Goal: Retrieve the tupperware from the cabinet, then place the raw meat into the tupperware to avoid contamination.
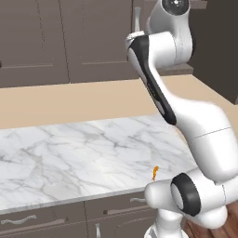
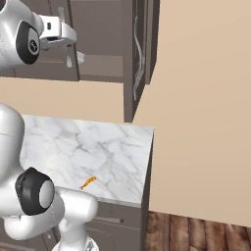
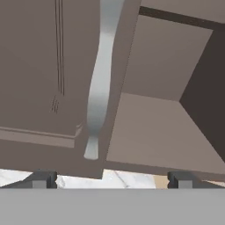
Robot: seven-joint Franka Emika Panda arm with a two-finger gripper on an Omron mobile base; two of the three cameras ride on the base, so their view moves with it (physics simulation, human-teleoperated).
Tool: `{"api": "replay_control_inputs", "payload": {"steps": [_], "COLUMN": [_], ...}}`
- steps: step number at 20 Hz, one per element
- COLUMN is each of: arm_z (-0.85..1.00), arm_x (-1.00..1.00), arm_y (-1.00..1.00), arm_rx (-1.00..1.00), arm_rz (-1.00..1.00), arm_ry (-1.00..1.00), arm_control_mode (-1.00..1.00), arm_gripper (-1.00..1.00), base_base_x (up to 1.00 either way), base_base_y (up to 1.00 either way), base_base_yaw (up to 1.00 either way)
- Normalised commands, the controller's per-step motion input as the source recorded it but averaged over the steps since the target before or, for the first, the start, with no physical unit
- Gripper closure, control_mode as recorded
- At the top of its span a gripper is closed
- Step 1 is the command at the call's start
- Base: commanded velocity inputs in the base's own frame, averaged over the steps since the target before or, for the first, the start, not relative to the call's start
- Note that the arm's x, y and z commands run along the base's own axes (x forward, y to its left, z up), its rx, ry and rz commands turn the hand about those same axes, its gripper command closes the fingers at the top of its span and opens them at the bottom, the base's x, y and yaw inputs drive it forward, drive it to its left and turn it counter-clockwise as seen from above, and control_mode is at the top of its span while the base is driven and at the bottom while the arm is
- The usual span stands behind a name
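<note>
The dark cabinet [image 2: 100, 66] hangs above the counter, its right door [image 2: 139, 54] swung open edge-on. In the hand view a shut door with a long silver handle [image 3: 101, 88] stands at the left, and the open compartment's inner shelf [image 3: 162, 132] lies at the right, bare where it shows. My gripper [image 2: 73, 58] is raised in front of that opening. It is open, its fingertips [image 3: 41, 179] wide apart with nothing between them. The raw meat [image 1: 155, 173], a tiny orange morsel [image 2: 88, 183], lies on the marble near the front edge. The tupperware partly shows on the cabinet shelf in the right base view.
The white marble counter [image 1: 69, 158] runs left, ending at a beige wall [image 2: 206, 108] on the right. Low drawers with horizontal silver handles [image 1: 18, 219] sit under the counter. Closed cabinet doors [image 1: 46, 37] line the wall at the left.
</note>
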Motion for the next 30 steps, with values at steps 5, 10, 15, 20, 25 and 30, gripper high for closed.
{"api": "replay_control_inputs", "payload": {"steps": [5,10,15,20,25,30], "arm_z": [-0.02,-0.01,-0.01,-0.03,0.00,0.00], "arm_x": [0.59,0.50,0.41,0.32,0.25,0.29], "arm_y": [0.00,0.00,0.01,0.13,0.29,0.23], "arm_rx": [0.00,0.00,0.00,0.00,0.00,0.00], "arm_rz": [0.00,0.00,0.00,0.00,0.00,0.00], "arm_ry": [0.00,0.00,0.00,0.00,0.00,0.00], "arm_control_mode": [-1.00,-1.00,-1.00,-1.00,-1.00,-1.00], "arm_gripper": [-1.00,-1.00,-1.00,-1.00,-1.00,-1.00], "base_base_x": [0.00,0.00,0.00,0.00,0.00,0.00], "base_base_y": [0.00,0.00,0.00,0.00,0.00,0.00], "base_base_yaw": [0.00,0.00,0.00,0.00,0.00,0.00]}}
